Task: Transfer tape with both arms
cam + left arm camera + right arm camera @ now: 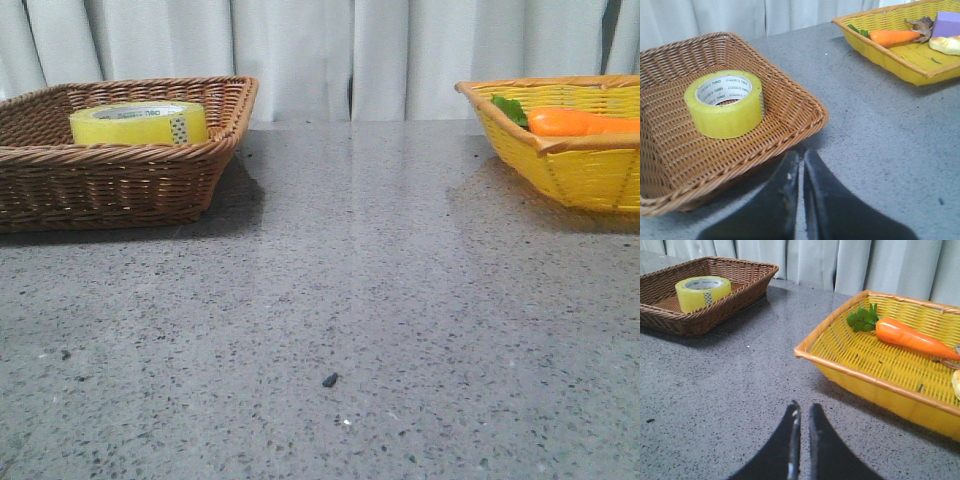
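Grey speckled table (330,300) under pale curtains (300,50), wide bare stone between 2 baskets.

Nearest: left pincer (801,165) closed, fingers pressed almost together, holding nothing, hanging just outside the near corner of the brown wicker basket (805,125). Right pincer (801,415) also closed and empty, over bare table, just short of the yellow basket (840,367).

Further ahead of the left pincer: the tape (725,105), lying flat on the brown basket's floor, core hole upward, apart from every wall.

Probably light and stiff; smooth outer band maybe slippery. Best hold likely across the ring wall, 1 finger in the core and 1 outside, after opening.

Raised wicker rim to clear when lifting. Open table between both pincers for the handover. Farthest: carrot (912,337) in the yellow basket.
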`<state>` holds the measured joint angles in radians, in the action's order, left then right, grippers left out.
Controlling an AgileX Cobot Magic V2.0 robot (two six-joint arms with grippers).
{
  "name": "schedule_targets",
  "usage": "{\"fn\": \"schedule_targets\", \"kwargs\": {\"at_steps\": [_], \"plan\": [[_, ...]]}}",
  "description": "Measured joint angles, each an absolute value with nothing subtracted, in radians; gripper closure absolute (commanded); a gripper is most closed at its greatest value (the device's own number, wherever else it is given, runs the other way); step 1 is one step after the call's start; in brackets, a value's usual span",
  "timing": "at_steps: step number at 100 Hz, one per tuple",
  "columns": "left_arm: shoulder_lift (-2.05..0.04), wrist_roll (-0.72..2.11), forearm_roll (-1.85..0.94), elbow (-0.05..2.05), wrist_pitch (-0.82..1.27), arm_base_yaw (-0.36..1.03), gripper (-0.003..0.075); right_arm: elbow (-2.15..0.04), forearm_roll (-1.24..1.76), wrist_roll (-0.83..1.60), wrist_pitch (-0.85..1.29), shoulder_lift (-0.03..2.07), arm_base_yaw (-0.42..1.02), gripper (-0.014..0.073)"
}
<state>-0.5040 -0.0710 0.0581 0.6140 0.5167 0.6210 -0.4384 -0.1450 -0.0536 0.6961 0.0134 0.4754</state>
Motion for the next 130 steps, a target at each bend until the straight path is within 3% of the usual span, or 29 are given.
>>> {"fn": "schedule_targets", "kwargs": {"at_steps": [24,43,70,94,105,130], "plan": [[-0.500,-0.057,0.267,0.614,0.575,0.621,0.0741,-0.438,-0.145,-0.054,0.696,0.013,0.475,0.0633],[-0.402,-0.054,0.281,0.604,0.626,0.593,0.0741,-0.438,-0.145,-0.054,0.696,0.013,0.475,0.0633],[-0.102,-0.054,0.280,0.438,0.528,0.334,0.0741,-0.438,-0.145,-0.054,0.696,0.013,0.475,0.0633],[0.003,-0.054,0.131,0.097,0.194,0.145,0.0741,-0.437,-0.145,-0.054,0.696,0.013,0.475,0.0633],[0.006,-0.054,0.031,-0.002,0.192,0.120,0.0741,-0.437,-0.146,-0.054,0.696,0.013,0.475,0.0633],[0.006,-0.054,-0.105,-0.004,0.336,0.115,0.0741,-0.437,-0.147,-0.054,0.696,0.013,0.475,0.0633]]}}
